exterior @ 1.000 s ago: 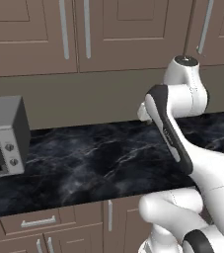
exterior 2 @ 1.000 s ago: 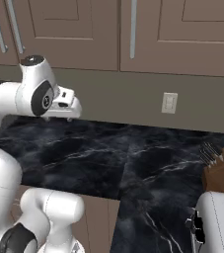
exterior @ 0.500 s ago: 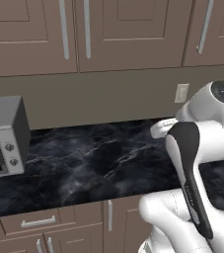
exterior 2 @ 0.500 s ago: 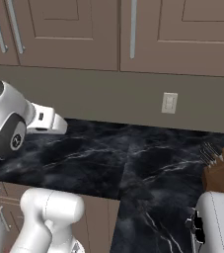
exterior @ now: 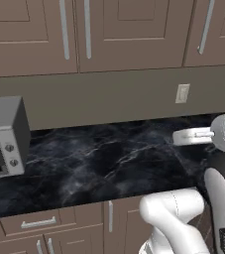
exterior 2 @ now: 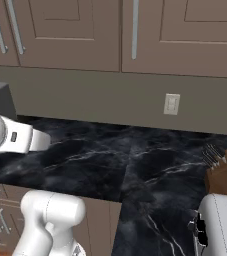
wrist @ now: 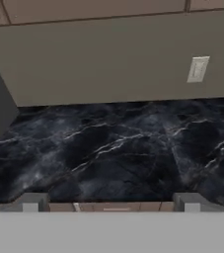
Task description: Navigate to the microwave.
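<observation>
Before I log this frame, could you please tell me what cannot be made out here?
- Small silver oven: left base view, its door cut off by the left edge.
- Toaster: right base view, cut off at the bottom right corner.

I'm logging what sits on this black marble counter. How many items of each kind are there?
Countertop oven: 1
Knife block: 1
Toaster: 1
Total: 3
</observation>
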Controlling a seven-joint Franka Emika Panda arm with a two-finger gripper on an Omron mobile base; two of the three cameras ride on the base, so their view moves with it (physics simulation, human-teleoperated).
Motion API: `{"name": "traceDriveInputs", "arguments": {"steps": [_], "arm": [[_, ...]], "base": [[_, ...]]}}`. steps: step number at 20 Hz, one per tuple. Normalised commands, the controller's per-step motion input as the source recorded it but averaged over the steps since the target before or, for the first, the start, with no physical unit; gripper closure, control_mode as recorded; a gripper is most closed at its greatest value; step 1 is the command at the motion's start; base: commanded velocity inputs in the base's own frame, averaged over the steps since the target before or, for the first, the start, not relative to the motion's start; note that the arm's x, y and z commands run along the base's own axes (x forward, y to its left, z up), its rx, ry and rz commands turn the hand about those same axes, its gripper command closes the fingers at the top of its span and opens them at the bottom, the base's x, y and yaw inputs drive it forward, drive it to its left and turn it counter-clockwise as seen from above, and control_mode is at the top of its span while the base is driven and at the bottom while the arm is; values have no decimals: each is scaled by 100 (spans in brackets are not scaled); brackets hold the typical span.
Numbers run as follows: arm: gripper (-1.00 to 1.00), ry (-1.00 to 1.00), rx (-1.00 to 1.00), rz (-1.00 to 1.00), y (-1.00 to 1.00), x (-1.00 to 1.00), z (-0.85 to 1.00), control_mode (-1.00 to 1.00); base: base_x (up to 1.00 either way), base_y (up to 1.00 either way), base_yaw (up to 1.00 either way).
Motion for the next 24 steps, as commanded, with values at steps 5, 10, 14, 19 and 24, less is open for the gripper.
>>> {"name": "traceDriveInputs", "arguments": {"steps": [5,10,14,19,24], "arm": [[-100,-8,1,-2,1,-40,34,100],[-100,0,0,0,0,0,0,100],[-100,0,0,0,0,0,0,100],[-100,0,0,0,0,0,0,100],[-100,0,0,0,0,0,0,100]], "base": [[-58,8,-2],[-79,66,-1],[-32,100,29],[0,91,65],[0,55,80]]}}
